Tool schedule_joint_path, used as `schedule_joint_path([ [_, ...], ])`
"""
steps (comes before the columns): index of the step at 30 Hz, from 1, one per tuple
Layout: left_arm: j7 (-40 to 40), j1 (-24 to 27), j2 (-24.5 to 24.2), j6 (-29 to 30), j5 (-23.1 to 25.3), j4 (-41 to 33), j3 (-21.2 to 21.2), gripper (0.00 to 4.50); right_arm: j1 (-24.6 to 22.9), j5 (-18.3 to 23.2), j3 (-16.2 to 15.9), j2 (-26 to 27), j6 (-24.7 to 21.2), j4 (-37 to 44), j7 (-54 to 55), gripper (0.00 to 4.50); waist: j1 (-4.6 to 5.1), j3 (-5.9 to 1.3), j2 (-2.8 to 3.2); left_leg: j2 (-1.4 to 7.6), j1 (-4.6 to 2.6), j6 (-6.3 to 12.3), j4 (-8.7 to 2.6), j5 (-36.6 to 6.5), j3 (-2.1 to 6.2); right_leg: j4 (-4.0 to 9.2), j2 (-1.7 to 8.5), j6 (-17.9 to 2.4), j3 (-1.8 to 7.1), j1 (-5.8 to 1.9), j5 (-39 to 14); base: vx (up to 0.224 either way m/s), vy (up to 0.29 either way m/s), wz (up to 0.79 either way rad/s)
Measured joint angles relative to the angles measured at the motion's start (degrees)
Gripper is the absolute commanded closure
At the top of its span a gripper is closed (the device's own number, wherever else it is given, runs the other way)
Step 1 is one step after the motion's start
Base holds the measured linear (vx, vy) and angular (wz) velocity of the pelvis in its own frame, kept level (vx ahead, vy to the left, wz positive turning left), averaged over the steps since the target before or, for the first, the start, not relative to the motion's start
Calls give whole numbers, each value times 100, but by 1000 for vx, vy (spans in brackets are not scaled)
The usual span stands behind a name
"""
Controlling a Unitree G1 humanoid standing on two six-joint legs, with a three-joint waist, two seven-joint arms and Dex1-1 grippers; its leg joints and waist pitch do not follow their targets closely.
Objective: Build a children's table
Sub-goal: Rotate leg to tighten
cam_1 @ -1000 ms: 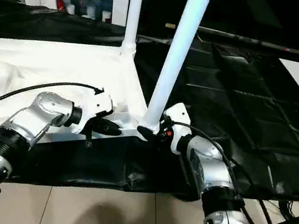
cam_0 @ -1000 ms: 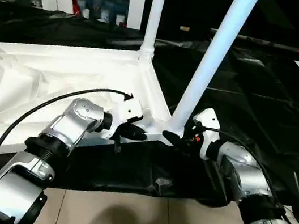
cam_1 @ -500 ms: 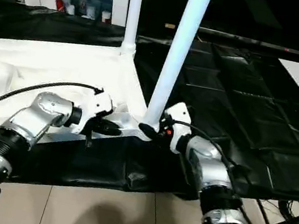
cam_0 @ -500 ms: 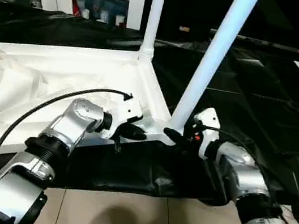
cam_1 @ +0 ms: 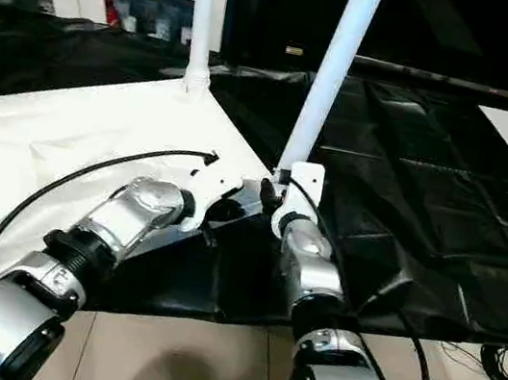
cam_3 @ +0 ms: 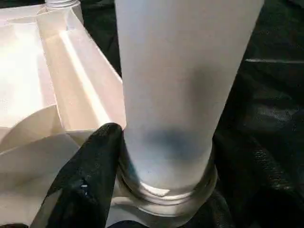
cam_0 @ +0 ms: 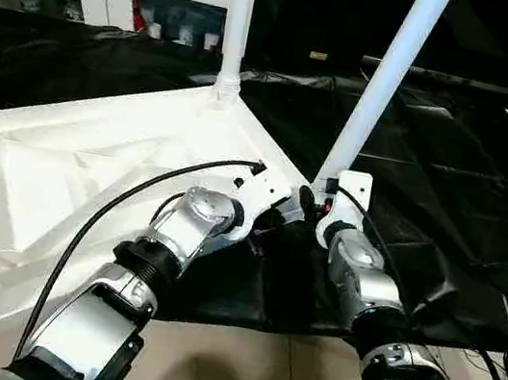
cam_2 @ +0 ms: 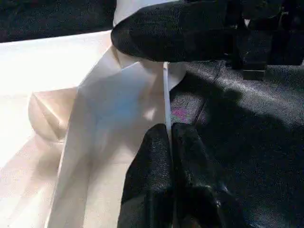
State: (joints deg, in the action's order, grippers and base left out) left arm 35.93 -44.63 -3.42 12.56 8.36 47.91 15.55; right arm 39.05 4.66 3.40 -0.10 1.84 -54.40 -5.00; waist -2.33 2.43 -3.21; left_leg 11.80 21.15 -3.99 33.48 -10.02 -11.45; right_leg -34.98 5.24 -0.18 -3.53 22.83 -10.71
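Your left gripper (cam_2: 168,142) is pinched together on the tabletop (cam_0: 94,154) rim at its near corner. Your right gripper (cam_0: 308,202) clasps the base of the leaning leg (cam_0: 381,84) seated in that corner's socket. The tabletop lies upside down on black sheeting (cam_0: 450,184).

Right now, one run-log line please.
phase: leg fitting | left pincer: shut on tabletop rim | right pincer: around near leg base | far leg: upright in socket

Head stereo pair looks down over both forearms; wrist cameras sit close, sharing the near leg's (cam_3: 166,95) socket corner.
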Motion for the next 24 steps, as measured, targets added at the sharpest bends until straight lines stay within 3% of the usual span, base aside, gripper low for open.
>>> schedule_joint_path([
  [2, 85, 14, -62, -64, 6, -9, -1, 450, -1, 24, 7, 13, 22, 12, -166, 110, 12, 0, 0, 0, 1, 0, 0, 0, 0, 0, 0, 0, 0, 2, 0, 0, 0, 0],
  [3, 162, 34, -103, -132, 3, -20, -3, 450, -1, 52, 9, 15, 28, 22, -234, 81, 19, 1, 1, 0, 1, 0, -3, 0, 0, -1, 0, 1, 0, 4, 1, 0, 0, 0],
  [7, 372, 130, -259, -261, -92, -132, -42, 450, -71, 36, -119, -82, 105, 121, -509, 69, 34, 2, 4, 1, -3, -1, -34, 0, 0, -5, -2, 1, -8, 18, 1, 0, 0, 0],
  [16, 2121, 575, -1269, -827, -428, -695, -59, 450, -997, -17, -855, -1347, -82, 1903, -2955, 69, 4, 7, 11, 7, -3, -2, -63, 3, 4, 2, -13, 18, -10, 26, -18, 0, 0, 0],
  [24, 3178, 829, -1663, -738, -719, -1135, -37, 450, -1305, 328, -1124, -1742, -526, 2601, -4254, 69, -53, 13, 1, 5, 6, -2, -45, 3, -6, 4, -5, 15, -5, 27, -26, 0, 0, 0],
])
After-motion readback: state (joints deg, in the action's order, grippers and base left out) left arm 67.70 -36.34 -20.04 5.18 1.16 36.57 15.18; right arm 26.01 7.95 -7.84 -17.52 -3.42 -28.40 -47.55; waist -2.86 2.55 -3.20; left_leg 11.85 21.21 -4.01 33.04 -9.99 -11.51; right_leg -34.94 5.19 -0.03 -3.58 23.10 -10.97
